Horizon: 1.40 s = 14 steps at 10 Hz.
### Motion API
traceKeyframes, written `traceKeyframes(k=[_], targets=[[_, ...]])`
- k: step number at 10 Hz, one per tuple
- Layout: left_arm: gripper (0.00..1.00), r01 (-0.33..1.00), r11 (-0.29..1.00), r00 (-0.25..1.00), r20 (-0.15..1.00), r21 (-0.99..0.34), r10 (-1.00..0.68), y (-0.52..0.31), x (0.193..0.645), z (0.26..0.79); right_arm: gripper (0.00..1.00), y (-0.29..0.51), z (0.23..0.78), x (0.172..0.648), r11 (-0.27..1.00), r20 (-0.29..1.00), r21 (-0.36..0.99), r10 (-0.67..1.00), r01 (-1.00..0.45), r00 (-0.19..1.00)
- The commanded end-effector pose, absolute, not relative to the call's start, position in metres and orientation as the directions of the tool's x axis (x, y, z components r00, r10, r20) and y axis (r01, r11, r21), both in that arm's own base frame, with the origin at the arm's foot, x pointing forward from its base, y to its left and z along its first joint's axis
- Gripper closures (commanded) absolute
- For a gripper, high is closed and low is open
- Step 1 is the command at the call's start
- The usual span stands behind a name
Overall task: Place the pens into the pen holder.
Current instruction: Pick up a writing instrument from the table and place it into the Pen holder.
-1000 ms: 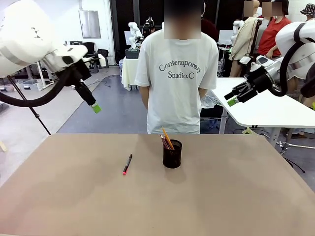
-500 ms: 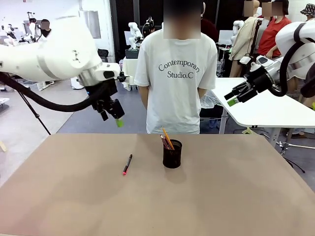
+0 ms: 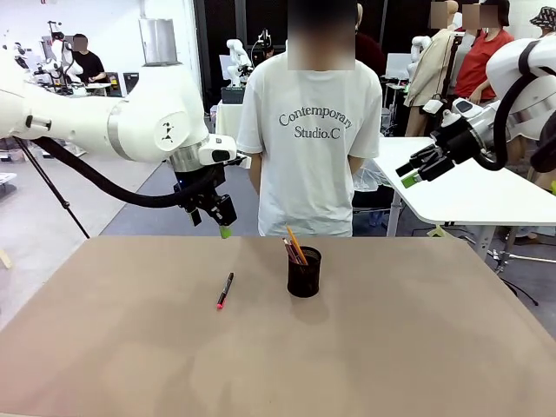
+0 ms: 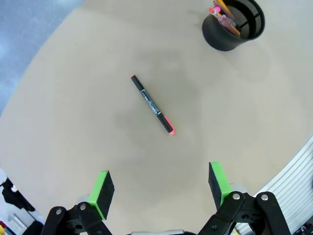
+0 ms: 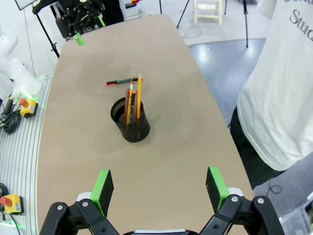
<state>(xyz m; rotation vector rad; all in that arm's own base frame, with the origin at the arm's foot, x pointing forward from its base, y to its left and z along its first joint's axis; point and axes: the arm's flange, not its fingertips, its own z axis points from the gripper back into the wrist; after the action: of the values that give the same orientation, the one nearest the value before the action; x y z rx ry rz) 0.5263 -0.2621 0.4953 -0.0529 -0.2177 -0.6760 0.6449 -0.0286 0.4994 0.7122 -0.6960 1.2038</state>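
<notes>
A black pen with a red tip (image 3: 225, 290) (image 4: 152, 104) (image 5: 122, 81) lies flat on the tan table, left of the pen holder (image 3: 304, 272) (image 4: 234, 24) (image 5: 129, 122). The black mesh holder stands upright with a yellow pencil (image 3: 295, 243) (image 5: 139, 95) and a reddish-brown pen (image 3: 289, 252) (image 5: 127, 100) leaning in it. My left gripper (image 3: 221, 224) (image 4: 160, 183) hangs open above the table's far edge, over the lying pen, nothing between its fingers. My right gripper (image 3: 413, 174) (image 5: 159, 186) is open and empty, high off the table's right side.
A person in a white T-shirt (image 3: 313, 130) stands at the far edge right behind the holder, hands behind the back. A white table (image 3: 469, 191) stands at the right beyond mine. The tan tabletop (image 3: 391, 347) is bare around the pen and holder.
My left arm has swung from the far left toward the middle and come down, its gripper now above the lying pen. The right arm, pen and holder have not moved.
</notes>
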Motion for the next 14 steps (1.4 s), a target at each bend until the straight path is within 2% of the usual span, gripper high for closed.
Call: traceKeyframes(k=[1, 6, 7, 10, 11, 12, 14], targets=[[0.0, 0.622, 0.783, 0.759, 0.232, 0.015, -0.608, -0.255, 0.523, 0.506, 0.0, -0.028, 0.502, 0.645, 0.208, 0.794, 0.111, 0.57, -0.972, 0.212], [0.0, 0.622, 0.783, 0.758, 0.231, 0.026, -0.61, -0.26, 0.525, 0.505, 0.0, -0.028, 0.502, 0.645, 0.208, 0.794, 0.111, 0.57, -0.972, 0.212], [0.0, 0.591, 0.807, 0.791, 0.199, -0.008, -0.578, -0.27, 0.539, 0.494, 0.0, -0.028, 0.502, 0.645, 0.208, 0.794, 0.111, 0.57, -0.972, 0.212], [0.0, 0.535, 0.844, 0.834, 0.137, 0.031, -0.534, -0.294, 0.564, 0.466, 0.0, -0.028, 0.502, 0.645, 0.208, 0.794, 0.111, 0.57, -0.972, 0.212], [0.0, 0.464, 0.886, 0.879, 0.119, 0.018, -0.462, -0.303, 0.572, 0.451, 0.0, -0.028, 0.502, 0.645, 0.208, 0.794, 0.111, 0.57, -0.972, 0.212], [0.0, 0.471, 0.882, 0.878, 0.079, 0.026, -0.472, -0.308, 0.583, 0.436, 0.0, -0.028, 0.502, 0.645, 0.208, 0.794, 0.111, 0.57, -0.972, 0.212], [0.0, 0.445, 0.895, 0.892, 0.071, 0.031, -0.446, -0.318, 0.602, 0.406, 0.0, -0.028, 0.502, 0.645, 0.208, 0.794, 0.111, 0.57, -0.972, 0.212]])
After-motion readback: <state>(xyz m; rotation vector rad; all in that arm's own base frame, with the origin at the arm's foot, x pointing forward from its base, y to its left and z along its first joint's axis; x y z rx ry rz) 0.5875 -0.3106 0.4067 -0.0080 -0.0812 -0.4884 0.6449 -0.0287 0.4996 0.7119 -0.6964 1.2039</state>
